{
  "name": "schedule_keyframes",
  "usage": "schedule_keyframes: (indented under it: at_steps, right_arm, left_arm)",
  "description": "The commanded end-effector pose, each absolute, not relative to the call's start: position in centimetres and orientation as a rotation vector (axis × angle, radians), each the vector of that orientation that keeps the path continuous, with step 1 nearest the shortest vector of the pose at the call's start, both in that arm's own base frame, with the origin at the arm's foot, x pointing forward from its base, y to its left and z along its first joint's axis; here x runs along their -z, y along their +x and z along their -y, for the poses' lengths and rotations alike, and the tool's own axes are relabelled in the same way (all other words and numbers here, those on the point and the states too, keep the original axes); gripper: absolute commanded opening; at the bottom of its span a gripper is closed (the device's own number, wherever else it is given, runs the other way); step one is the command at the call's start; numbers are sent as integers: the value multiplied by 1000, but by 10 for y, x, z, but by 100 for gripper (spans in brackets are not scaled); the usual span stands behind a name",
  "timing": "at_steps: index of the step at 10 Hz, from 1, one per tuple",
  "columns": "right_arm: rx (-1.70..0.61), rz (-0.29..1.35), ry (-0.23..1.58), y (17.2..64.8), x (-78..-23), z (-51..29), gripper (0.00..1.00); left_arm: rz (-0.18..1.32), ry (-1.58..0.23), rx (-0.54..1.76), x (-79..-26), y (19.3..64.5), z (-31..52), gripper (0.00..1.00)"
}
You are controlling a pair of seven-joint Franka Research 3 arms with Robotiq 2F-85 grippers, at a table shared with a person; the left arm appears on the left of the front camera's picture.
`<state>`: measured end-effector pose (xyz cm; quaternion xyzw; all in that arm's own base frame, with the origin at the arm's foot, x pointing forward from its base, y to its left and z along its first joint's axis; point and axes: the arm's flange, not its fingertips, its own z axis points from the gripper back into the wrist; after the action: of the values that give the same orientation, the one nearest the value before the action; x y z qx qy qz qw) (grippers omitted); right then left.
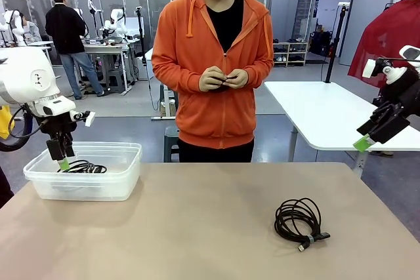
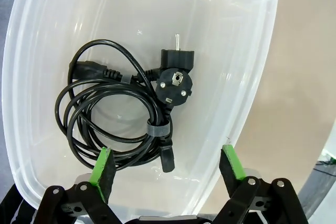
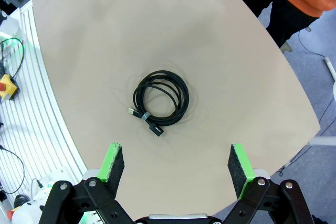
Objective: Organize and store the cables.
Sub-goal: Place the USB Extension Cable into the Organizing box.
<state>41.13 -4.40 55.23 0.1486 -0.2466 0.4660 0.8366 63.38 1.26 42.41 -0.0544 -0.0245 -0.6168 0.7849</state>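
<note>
Inside clear bin (image 1: 85, 187), two coiled cables (image 2: 157, 129)

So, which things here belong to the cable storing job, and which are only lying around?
Job: power cables in the clear bin; coiled cable on the table.
Not the job: red button beside the table; white table behind.

Coiled black power cables (image 2: 113, 119) lying in clear plastic tub (image 2: 247, 77), left hand (image 2: 167, 174) spread wide above, tan table (image 2: 299, 87) beside
</note>
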Motion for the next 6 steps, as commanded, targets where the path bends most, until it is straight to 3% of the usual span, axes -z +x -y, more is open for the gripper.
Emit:
schedule_keyframes:
  at_steps: [1, 5, 6]
  right_arm:
    - [-988, 525, 319, 411, -553, 44, 100]
    - [-988, 525, 319, 411, -553, 44, 100]
    - [-988, 525, 319, 411, -553, 44, 100]
  left_arm:
    - [57, -114, 1335, -425, 637, -14, 100]
    - [53, -117, 1330, -424, 634, -13, 100]
    - [40, -83, 1359, -453, 630, -12, 100]
